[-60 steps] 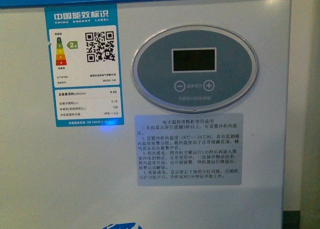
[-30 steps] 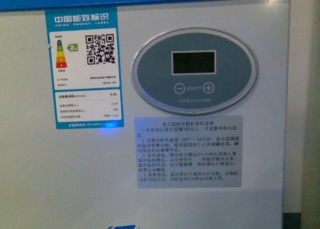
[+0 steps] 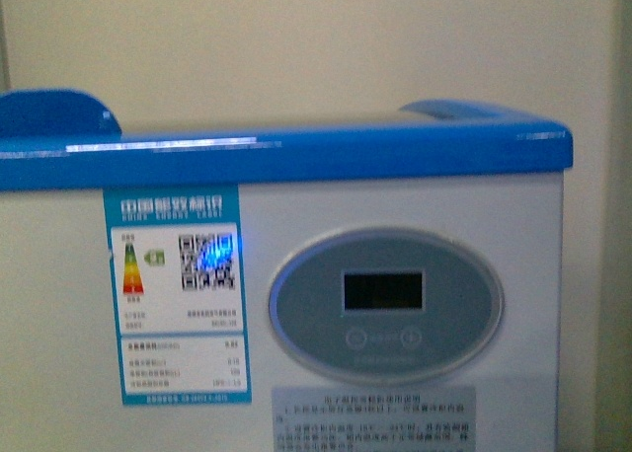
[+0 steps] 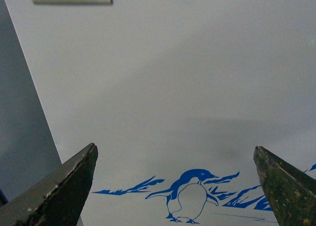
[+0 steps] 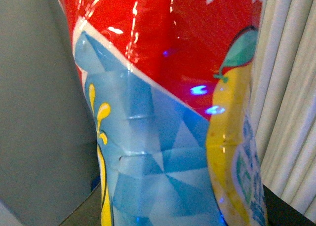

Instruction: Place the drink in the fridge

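Note:
The fridge (image 3: 296, 304) fills the front view: a white front under a blue rim (image 3: 296, 156), and neither arm shows there. In the left wrist view my left gripper (image 4: 174, 149) is open, its two dark fingertips (image 4: 74, 179) wide apart. It faces the fridge's white front (image 4: 173, 88) with the blue penguin picture (image 4: 190, 194). The drink (image 5: 168, 107) fills the right wrist view very close up, showing a red label with a blue patch and a yellow fruit. My right gripper is shut on it, and its dark fingertips show at the bottom, either side of the drink.
An energy label (image 3: 178, 294), an oval control panel (image 3: 385, 304) and a text sticker (image 3: 375, 417) sit on the fridge front. A grey surface (image 4: 19, 137) borders the fridge in the left wrist view. A pale pleated curtain (image 5: 291, 88) hangs beside the drink.
The front view has risen: the label and control panel sit lower in the picture, and the fridge's blue rim and the wall behind it have come into sight.

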Robot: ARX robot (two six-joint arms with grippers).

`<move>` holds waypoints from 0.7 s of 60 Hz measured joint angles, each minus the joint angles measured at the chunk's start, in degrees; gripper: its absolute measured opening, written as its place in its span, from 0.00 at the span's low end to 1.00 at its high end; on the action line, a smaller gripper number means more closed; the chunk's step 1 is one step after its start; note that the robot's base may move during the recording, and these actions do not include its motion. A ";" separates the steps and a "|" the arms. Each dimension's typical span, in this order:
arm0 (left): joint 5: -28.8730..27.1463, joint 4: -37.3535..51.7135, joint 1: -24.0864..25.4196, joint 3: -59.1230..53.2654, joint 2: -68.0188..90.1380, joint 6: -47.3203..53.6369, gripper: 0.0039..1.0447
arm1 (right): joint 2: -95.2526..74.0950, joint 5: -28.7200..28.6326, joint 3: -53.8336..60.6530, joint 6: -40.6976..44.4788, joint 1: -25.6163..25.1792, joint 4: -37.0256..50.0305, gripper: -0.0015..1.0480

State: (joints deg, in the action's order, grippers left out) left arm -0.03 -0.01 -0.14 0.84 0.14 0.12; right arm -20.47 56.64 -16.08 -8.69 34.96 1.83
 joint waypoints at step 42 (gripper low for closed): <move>0.02 0.00 0.00 0.00 0.00 0.00 0.92 | 0.00 -0.04 -0.02 0.52 0.02 0.02 0.40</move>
State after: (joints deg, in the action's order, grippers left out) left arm -0.01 -0.01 -0.14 0.84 0.14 0.12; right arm -20.47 56.60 -16.10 -8.16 34.98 1.85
